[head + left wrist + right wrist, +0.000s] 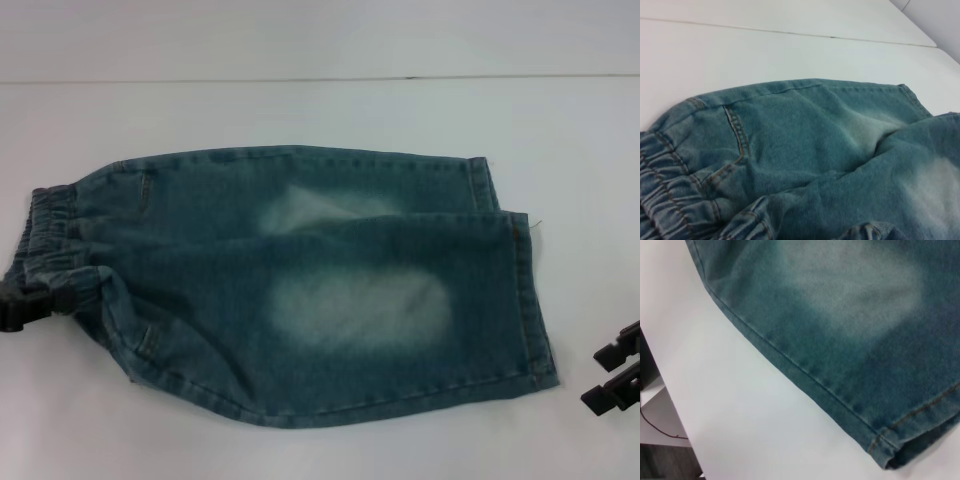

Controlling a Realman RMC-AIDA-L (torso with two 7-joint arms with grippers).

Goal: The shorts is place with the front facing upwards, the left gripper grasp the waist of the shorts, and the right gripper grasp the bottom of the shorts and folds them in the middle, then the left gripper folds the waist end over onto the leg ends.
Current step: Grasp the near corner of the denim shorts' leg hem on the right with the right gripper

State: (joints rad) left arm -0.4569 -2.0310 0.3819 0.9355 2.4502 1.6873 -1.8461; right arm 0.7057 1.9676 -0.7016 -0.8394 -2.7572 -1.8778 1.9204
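The faded denim shorts [330, 290] lie flat on the white table, folded lengthwise so one leg rests on the other. The gathered waist [50, 230] is at the left and the leg ends [530, 300] at the right. My left gripper [22, 305] sits at the near corner of the waist, shut on the bunched band. The left wrist view shows the ruched waist [665, 190] close up, beside a stitched pocket seam [737, 135]. My right gripper [605, 375] hovers open just right of the leg ends, apart from the cloth. The right wrist view shows the stitched hem corner [920, 415].
The white table [300, 110] stretches behind and around the shorts, with a seam line [300, 80] across its far part. In the right wrist view the table's edge [670, 390] drops off to a dark floor with a thin red cable [660, 430].
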